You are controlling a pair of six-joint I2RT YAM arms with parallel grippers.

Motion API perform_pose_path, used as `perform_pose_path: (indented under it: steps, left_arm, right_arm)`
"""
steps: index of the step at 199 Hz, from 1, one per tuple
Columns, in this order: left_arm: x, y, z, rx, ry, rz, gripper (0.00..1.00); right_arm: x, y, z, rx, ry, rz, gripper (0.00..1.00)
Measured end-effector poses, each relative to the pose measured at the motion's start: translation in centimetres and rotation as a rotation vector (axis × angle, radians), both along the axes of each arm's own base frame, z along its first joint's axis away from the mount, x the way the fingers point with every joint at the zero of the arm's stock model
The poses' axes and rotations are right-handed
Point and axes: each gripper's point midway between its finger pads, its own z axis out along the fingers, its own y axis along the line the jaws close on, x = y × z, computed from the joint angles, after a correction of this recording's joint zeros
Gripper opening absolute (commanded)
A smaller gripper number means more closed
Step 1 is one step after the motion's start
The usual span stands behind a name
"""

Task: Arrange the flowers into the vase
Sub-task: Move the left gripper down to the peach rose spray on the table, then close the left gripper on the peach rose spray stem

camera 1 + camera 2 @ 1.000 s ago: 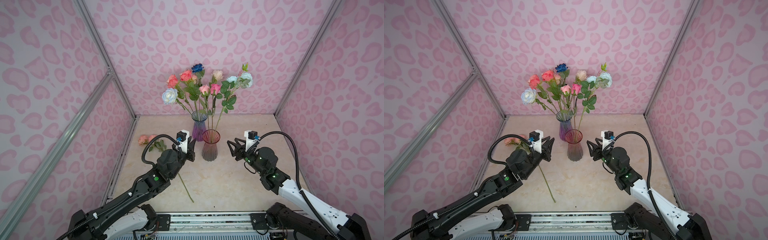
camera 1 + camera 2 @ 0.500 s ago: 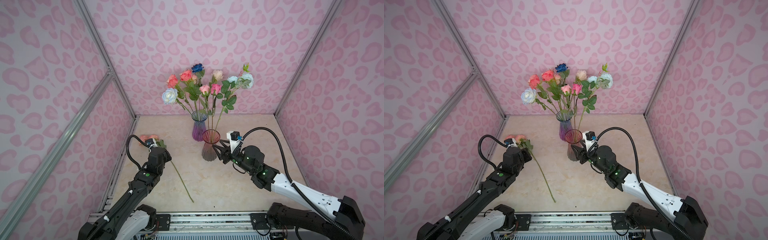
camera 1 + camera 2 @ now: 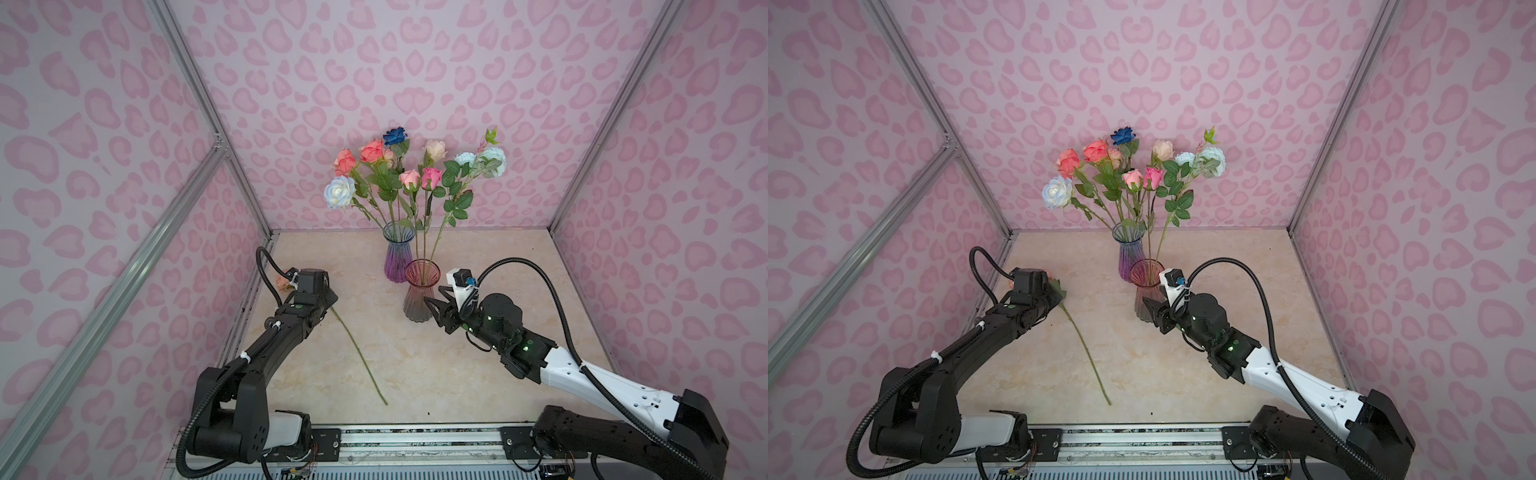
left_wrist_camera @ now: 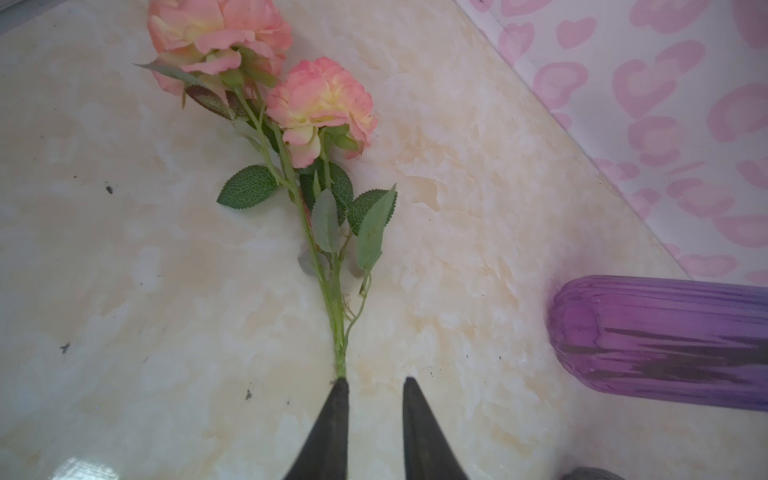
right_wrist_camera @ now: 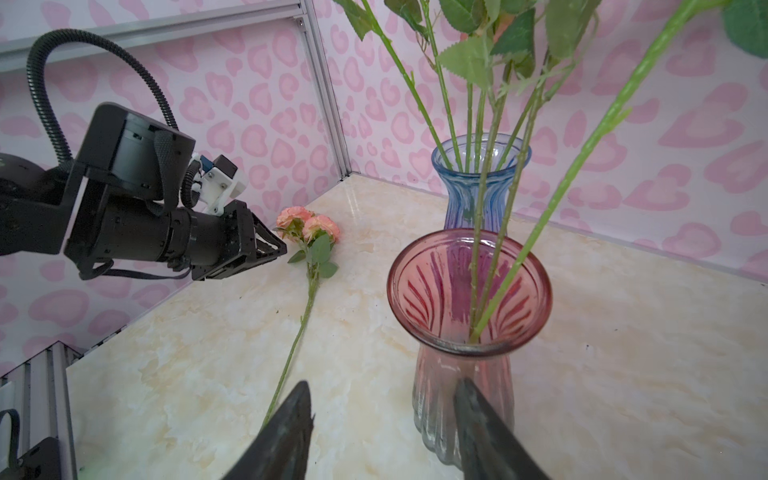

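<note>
One flower with two coral-pink heads lies flat on the table, heads toward the left wall. My left gripper hovers low over its leafy upper stem, open by a narrow gap. In the left wrist view the stem runs under one finger, not between the jaws. The red vase holds a few stems. My right gripper is open beside it, its fingers clear of the glass. Several flowers stand in both vases.
A purple-blue vase stands just behind the red one, close to the back wall. Pink patterned walls close in the table on three sides. A metal rail runs along the front edge. Bare marble tabletop lies right of the vases.
My left gripper swung away from the red vase to the left and came down over the lying flower. My right gripper moved left, up to the red vase.
</note>
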Motion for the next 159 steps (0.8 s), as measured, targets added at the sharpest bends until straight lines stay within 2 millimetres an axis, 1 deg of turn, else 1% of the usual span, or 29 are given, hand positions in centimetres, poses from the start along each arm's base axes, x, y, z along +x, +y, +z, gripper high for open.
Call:
perform_pose_path:
  steps: [30,64,82,103,125,159]
  left_arm:
    - [0.6,1.8,-1.4,-0.026,0.044,0.047,0.25]
    - [1.6,3.5,-1.3,-0.021,0.054,0.087,0.25]
    - [2.3,3.9,-1.4,-0.013,0.062,0.087,0.25]
    - [3.2,4.0,-1.9,-0.008,0.076,0.087,0.24]
    - [3.9,4.2,-3.3,-0.009,0.110,0.095,0.22]
    - [3.7,4.2,-5.5,-0.034,0.162,0.121,0.19]
  right_arm:
    - [0.0,-1.0,-1.2,-0.034,0.002,-0.037,0.56]
    - [0.3,-1.6,-1.6,-0.041,0.000,-0.067,0.57]
    - [0.5,-2.0,-1.9,-0.043,0.001,-0.080,0.57]
    - [0.6,-2.2,-2.1,-0.043,0.001,-0.087,0.57]
    - [0.6,-2.3,-2.4,-0.048,0.007,-0.090,0.57]
    - [0.7,-2.6,-2.5,-0.038,0.009,-0.098,0.57]
